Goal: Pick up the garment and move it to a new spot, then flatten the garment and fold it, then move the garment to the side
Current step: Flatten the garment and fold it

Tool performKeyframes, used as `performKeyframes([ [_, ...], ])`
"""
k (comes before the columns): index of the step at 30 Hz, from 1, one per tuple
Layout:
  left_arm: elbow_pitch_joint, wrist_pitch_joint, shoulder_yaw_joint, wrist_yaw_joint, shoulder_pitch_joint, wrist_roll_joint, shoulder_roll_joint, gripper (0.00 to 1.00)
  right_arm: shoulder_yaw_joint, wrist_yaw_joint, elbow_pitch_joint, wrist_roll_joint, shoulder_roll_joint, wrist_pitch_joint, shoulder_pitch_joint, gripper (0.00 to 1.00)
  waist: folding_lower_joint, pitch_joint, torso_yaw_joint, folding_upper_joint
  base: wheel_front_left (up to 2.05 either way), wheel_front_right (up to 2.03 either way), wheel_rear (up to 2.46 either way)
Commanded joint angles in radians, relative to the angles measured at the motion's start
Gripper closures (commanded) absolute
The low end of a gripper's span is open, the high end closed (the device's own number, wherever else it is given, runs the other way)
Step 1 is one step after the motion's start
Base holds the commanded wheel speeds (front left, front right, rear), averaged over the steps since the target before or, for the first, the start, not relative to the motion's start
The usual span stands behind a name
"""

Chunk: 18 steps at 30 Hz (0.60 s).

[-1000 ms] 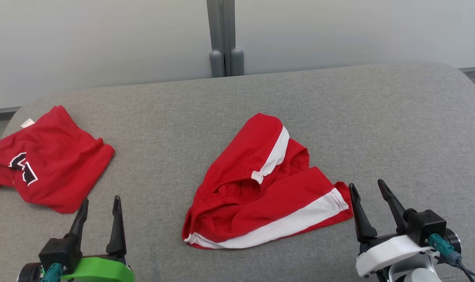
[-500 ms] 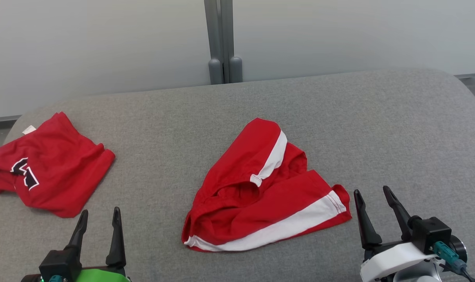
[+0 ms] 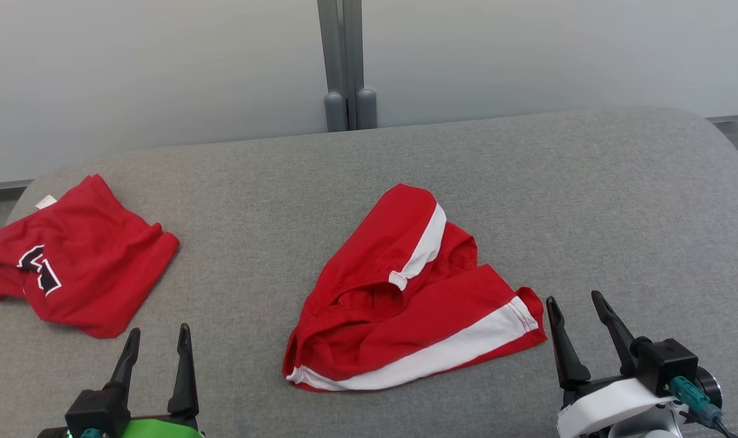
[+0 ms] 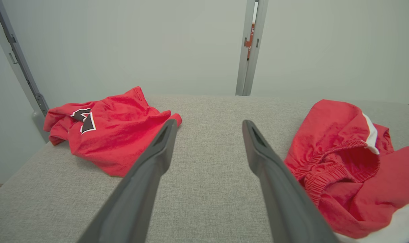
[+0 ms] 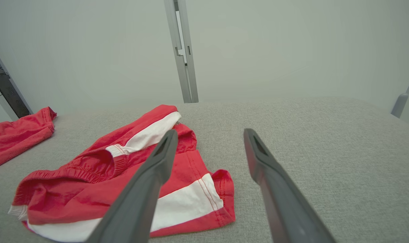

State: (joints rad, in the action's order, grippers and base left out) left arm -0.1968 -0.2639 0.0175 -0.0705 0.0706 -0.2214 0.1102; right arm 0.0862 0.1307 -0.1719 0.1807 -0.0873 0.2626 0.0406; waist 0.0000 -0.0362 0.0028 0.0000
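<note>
Leave the printed red garment [image 3: 83, 255] at 9 o'clock on the grey upholstered surface [image 3: 588, 182] untouched. The target, the red shorts [image 3: 399, 304], lies crumpled at centre. For the pick, pinch the waistband side at 8 o'clock and the striped hem at 4 o'clock. Close on fabric only and lift evenly.

Left end effector [image 3: 158, 331], 7 o'clock: fingers apart, empty, touching nothing.

Right end effector [image 3: 572, 297], 5 o'clock: fingers apart, empty, tips just beside the hem.
</note>
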Motion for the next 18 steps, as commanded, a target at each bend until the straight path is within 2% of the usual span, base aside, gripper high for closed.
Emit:
performKeyframes([
  [1,-0.003,-0.001,-0.006,-0.004,0.004,0.015,-0.002,0.00,0.001,0.000,-0.002,-0.005,0.001,0.003,0.012,0.00,0.0000,-0.001,0.000,0.0000,0.00,0.00,0.00],
  [13,-0.016,-0.001,-0.011,-0.025,-0.008,0.031,-0.014,0.00,-0.002,0.000,-0.012,-0.004,0.001,0.003,0.007,0.00,0.0000,0.002,-0.002,0.0000,0.00,0.00,0.00],
  [18,-0.045,-0.001,0.040,-0.042,-0.028,0.056,-0.004,0.00,0.008,0.000,-0.035,-0.015,-0.011,0.003,-0.014,0.00,0.0000,0.008,-0.001,0.0000,0.00,0.00,0.00],
])
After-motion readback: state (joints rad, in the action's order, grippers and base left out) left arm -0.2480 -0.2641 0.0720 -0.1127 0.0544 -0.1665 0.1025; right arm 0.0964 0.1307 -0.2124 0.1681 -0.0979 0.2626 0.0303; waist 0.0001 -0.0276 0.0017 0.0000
